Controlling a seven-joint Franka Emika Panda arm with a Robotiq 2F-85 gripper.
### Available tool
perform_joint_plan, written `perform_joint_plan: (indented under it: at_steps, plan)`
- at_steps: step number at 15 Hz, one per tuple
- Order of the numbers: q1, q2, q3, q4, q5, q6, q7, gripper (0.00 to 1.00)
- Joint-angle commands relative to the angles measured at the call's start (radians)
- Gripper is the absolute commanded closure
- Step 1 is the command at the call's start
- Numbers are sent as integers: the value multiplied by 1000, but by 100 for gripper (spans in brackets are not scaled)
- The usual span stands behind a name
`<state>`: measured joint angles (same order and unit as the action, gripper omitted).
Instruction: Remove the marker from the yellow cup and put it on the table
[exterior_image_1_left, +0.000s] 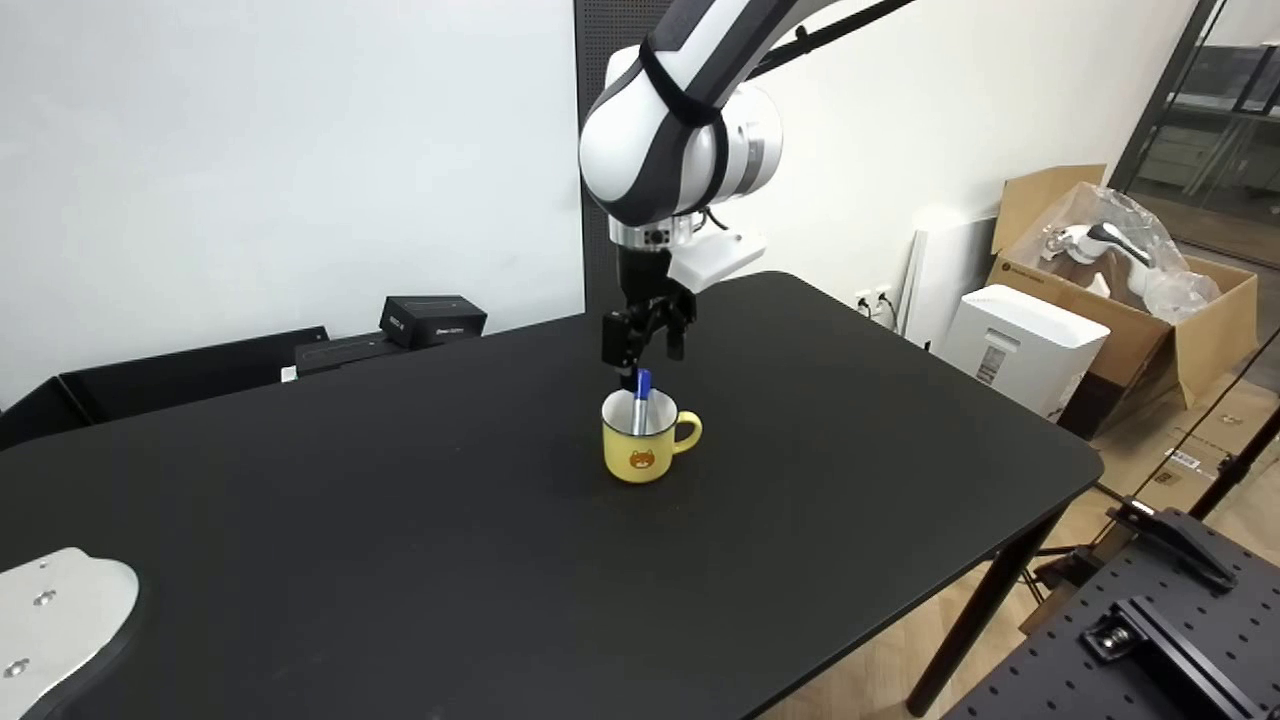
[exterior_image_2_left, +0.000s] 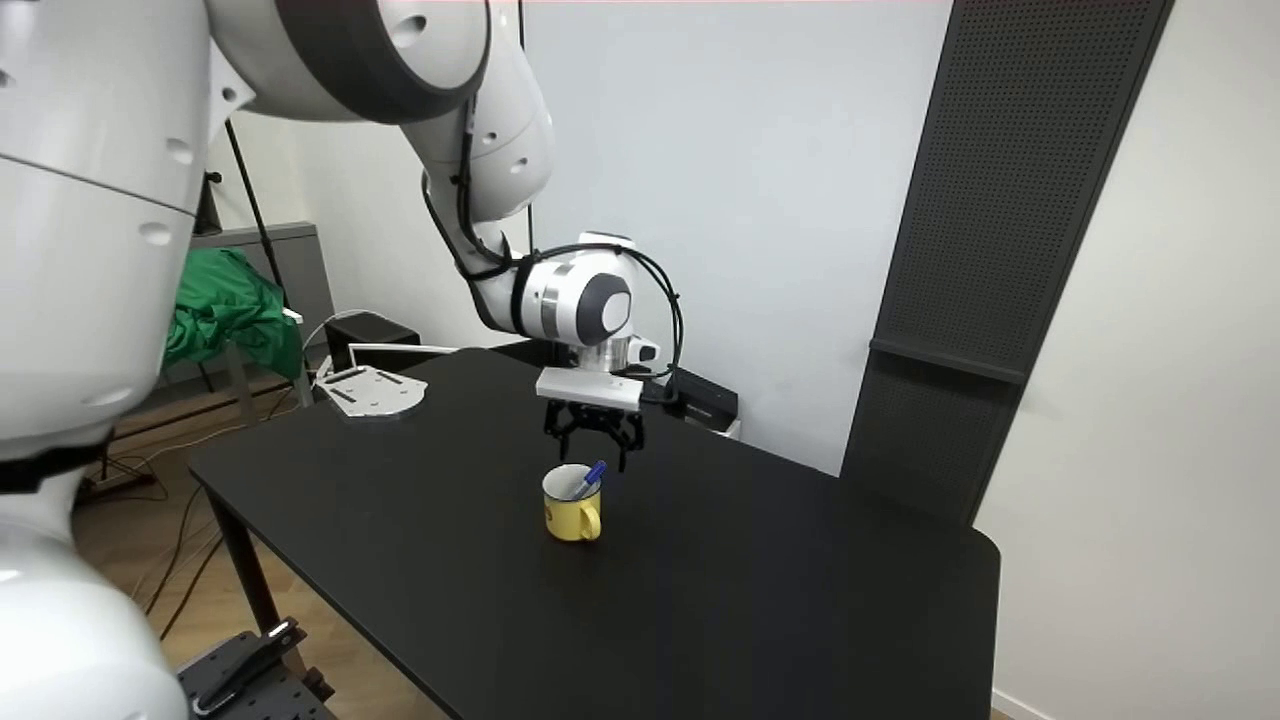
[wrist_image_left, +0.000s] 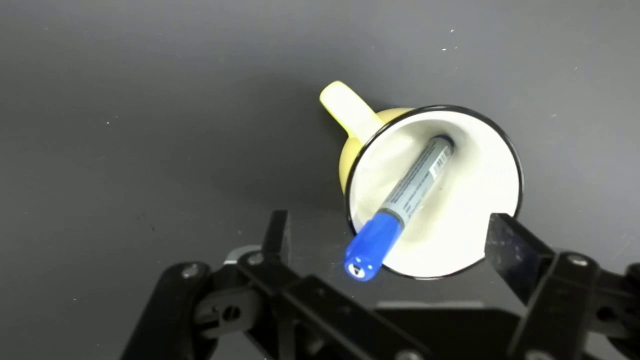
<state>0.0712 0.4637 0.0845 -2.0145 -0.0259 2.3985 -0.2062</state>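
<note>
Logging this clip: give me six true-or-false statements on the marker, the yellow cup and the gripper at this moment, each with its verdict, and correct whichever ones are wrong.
1. The marker leans inside the yellow cup, its blue cap uppermost. True.
2. The cup lies on its side. False: it stands upright on the table.
3. The gripper is open. True.
4. The marker lies flat on the table. False: it is inside the cup.
5. The cup's handle is yellow. True.
6. The gripper is holding the cup by its handle. False: the handle stands free.
</note>
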Motion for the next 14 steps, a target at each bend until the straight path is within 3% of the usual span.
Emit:
perform_joint_plan:
  at_steps: [1, 3, 4, 6, 14]
  plan:
    - [-2, 63, 7, 78, -1, -26, 16, 0]
    - [1, 88, 8, 103, -5, -31, 15, 0]
    - [1, 97, 10, 113, -3, -30, 12, 25]
    - [1, 107, 15, 127, -1, -32, 9, 32]
    - [-8, 73, 28, 103, 11, -29, 3, 88]
